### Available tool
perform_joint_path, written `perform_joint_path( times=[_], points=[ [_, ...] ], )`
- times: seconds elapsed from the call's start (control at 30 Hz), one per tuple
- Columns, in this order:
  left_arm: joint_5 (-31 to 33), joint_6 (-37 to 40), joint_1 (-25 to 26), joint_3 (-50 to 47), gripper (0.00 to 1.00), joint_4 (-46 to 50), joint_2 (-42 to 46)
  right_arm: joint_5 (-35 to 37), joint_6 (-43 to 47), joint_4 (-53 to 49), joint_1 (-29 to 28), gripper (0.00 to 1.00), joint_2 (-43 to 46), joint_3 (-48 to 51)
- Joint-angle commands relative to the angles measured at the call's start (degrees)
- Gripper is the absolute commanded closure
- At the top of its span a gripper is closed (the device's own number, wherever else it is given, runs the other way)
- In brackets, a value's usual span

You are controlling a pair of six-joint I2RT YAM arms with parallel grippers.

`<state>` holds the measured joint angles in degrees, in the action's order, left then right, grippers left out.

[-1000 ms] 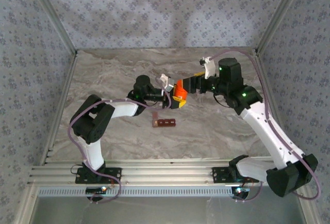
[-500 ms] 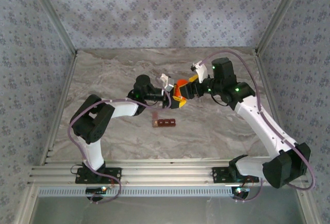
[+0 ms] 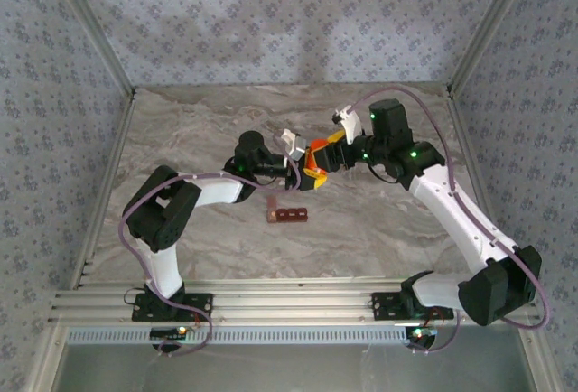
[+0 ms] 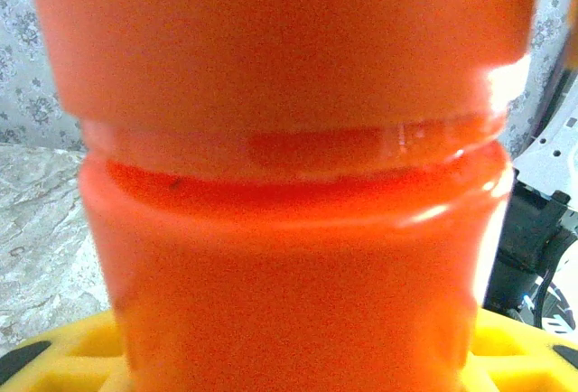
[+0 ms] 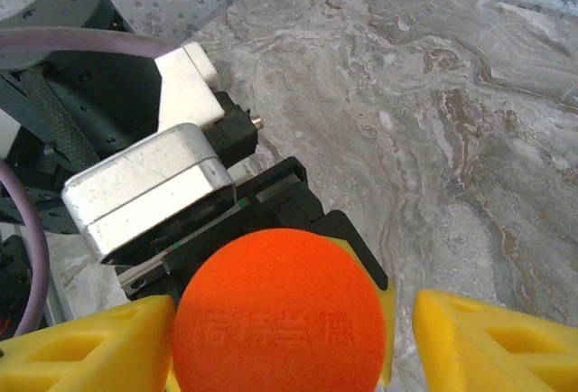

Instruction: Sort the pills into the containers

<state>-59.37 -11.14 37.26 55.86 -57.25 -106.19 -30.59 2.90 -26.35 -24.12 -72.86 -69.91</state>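
Observation:
An orange pill bottle [image 3: 313,158] is held above the table, my left gripper [image 3: 300,164] shut on its body. In the left wrist view the bottle [image 4: 289,229] looms very close, with yellow fingers [image 4: 54,360] at its base. My right gripper [image 3: 329,154] is open at the bottle's round orange cap [image 5: 280,311]. Its left finger [image 5: 81,347] touches the cap and its right finger [image 5: 497,338] stands apart from it. The containers [image 3: 287,216], a dark red-brown strip of cells, lie on the table below the bottle. The pills are hidden.
The marble table [image 3: 379,229] is walled on three sides by patterned panels. An aluminium rail [image 3: 289,306] runs along the near edge by the arm bases. The left gripper's black and silver body [image 5: 153,184] sits just behind the cap.
My right gripper has swung left and turned, closing in on the bottle's cap. The left arm and the bottle have stayed put.

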Motion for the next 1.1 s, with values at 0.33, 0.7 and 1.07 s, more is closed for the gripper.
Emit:
perform_joint_path(
  times=[0.33,0.7,1.07],
  points=[
    [-1.7,0.6,0.3,1.8,1.00,-2.8,0.5,-1.0,-0.2,0.1,0.3,0.49,0.4,-1.3],
    [-0.7,1.9,0.2,1.0,1.00,-1.6,1.8,18.2,-15.4,7.9,-6.8,0.67,2.4,9.2],
    [-0.2,1.7,0.2,1.1,1.00,-1.9,1.3,42.3,-29.8,16.8,-17.8,0.64,4.2,17.9]
  ],
)
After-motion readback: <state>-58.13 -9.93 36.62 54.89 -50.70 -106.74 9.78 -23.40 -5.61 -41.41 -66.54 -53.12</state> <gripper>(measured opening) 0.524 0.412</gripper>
